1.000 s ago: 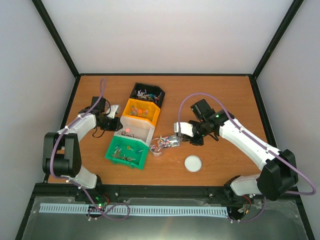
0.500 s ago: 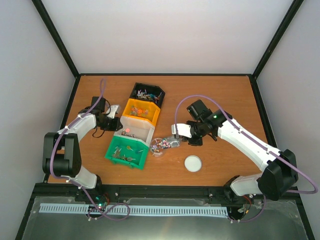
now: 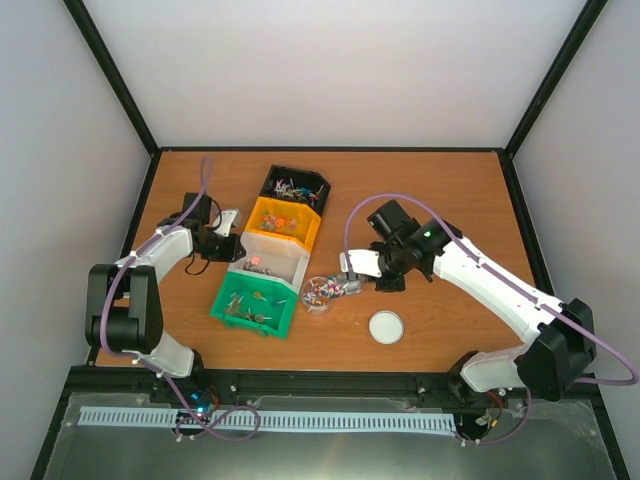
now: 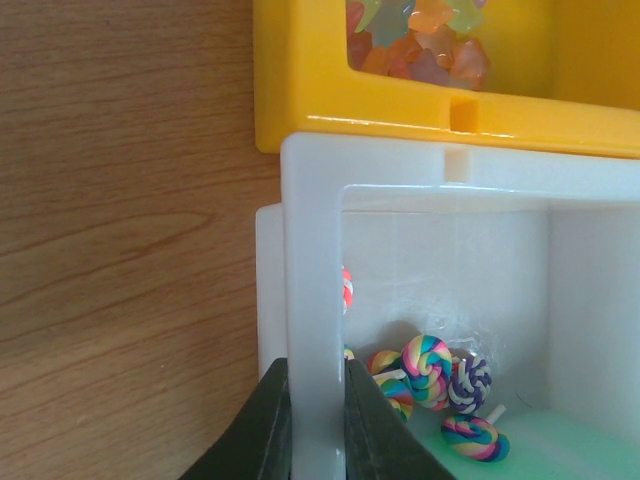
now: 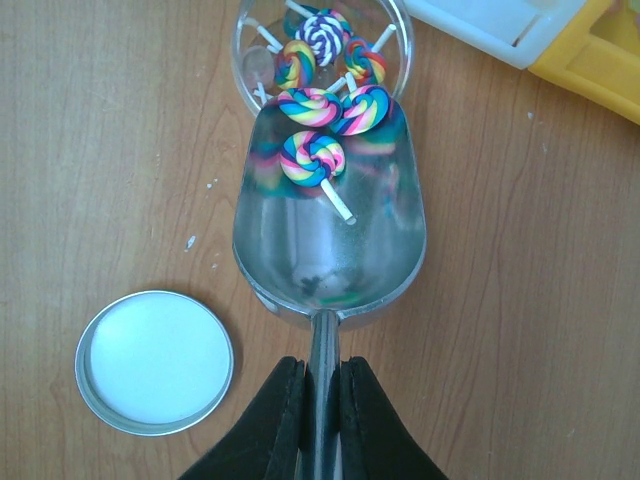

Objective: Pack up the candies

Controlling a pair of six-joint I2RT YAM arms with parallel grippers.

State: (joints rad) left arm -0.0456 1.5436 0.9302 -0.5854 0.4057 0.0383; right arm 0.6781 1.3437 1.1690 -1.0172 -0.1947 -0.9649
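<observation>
The candies are tiny rainbow-swirl lollipops [image 5: 312,157]. A few lie at the mouth of the shiny metal scoop [image 5: 330,240], which rests tilted over the small clear jar [image 5: 318,50]; more lie inside the jar. My right gripper [image 5: 321,400] is shut on the scoop's handle; it also shows in the top view [image 3: 362,280] beside the jar [image 3: 318,294]. My left gripper [image 4: 316,420] is shut on the left wall of the white bin [image 4: 312,300], which holds several lollipops [image 4: 428,365]. In the top view it [image 3: 232,243] sits at that bin [image 3: 270,258].
A row of bins runs diagonally: black [image 3: 296,187], yellow [image 3: 285,222], white, green [image 3: 255,303], each with small items. The jar's round metal lid [image 3: 386,327] lies on the table near the scoop, also in the right wrist view [image 5: 154,362].
My right gripper has turned a little with the scoop, its mouth still over the jar. The left arm and bins have not moved.
</observation>
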